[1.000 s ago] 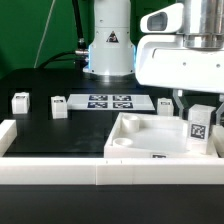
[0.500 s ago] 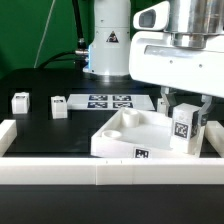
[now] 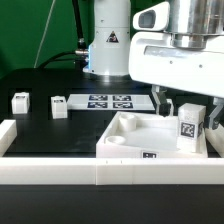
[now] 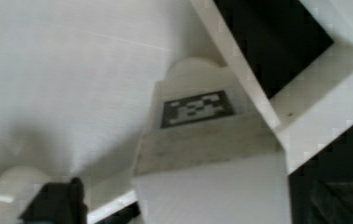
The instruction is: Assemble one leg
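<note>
One leg (image 3: 189, 125) sits upright at the tray's (image 3: 125, 150) corner on the exterior view's right, tag facing outward, with the fingers (image 3: 186, 108) open and clear of it on either side. Two more legs (image 3: 19, 101) (image 3: 58, 105) wait well apart on the dark worktop (image 3: 70, 135), on the exterior view's left, beside the marker board (image 3: 110, 101). From the wrist view the leg (image 4: 205, 150) stands against the white tray wall (image 4: 84, 80), though I cannot tell whether its base has entered a corner hole, since the tray rim hides it. To do this step well, I would keep the leg square to the tray, press straight down so its stem meets the hole, and turn it gently without dragging sideways. The tray looks light and free on the worktop, so a skewed push could shift or lift it. Firm grip, slow twist, no release until it seats.
</note>
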